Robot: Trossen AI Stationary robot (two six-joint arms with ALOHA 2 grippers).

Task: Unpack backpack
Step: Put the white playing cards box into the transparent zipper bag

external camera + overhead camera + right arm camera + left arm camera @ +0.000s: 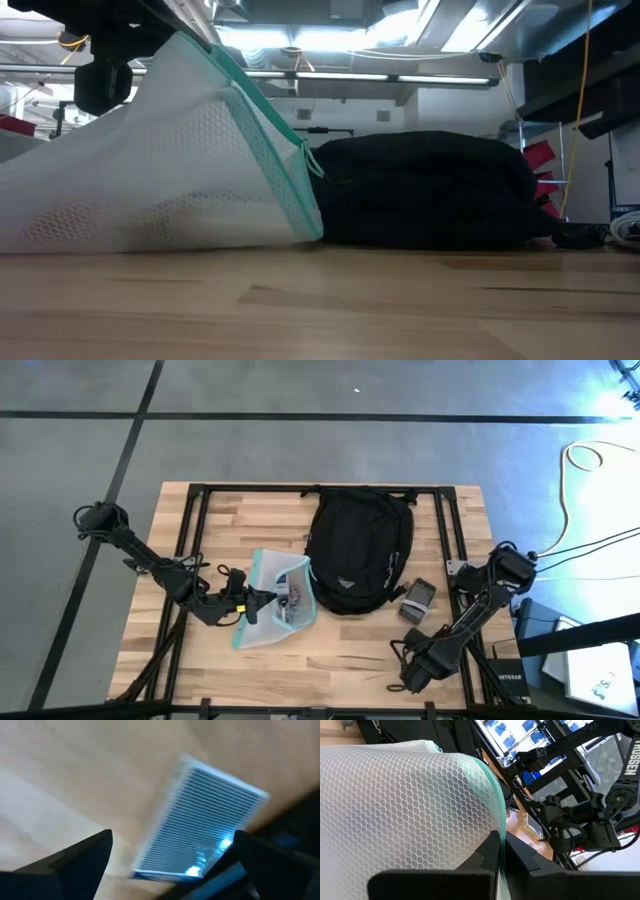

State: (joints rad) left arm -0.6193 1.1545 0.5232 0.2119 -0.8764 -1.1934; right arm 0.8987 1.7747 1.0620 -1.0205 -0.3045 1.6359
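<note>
With the backpack (357,550) lying mid-table, the left gripper (252,600) clenched on the mesh pouch (277,598) should hold it still while the open right gripper (415,672) moves in for a grasp.

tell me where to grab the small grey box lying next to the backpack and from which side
Come straight down on the small grey box and pinch across its narrower width. It lies flat on the table, close beside the backpack, so a sideways approach looks cramped. The open right gripper already hovers near it.

Black backpack (358,550) mid-table; mesh pouch (277,598) beside it; small grey device (418,600) opposite side.
</note>
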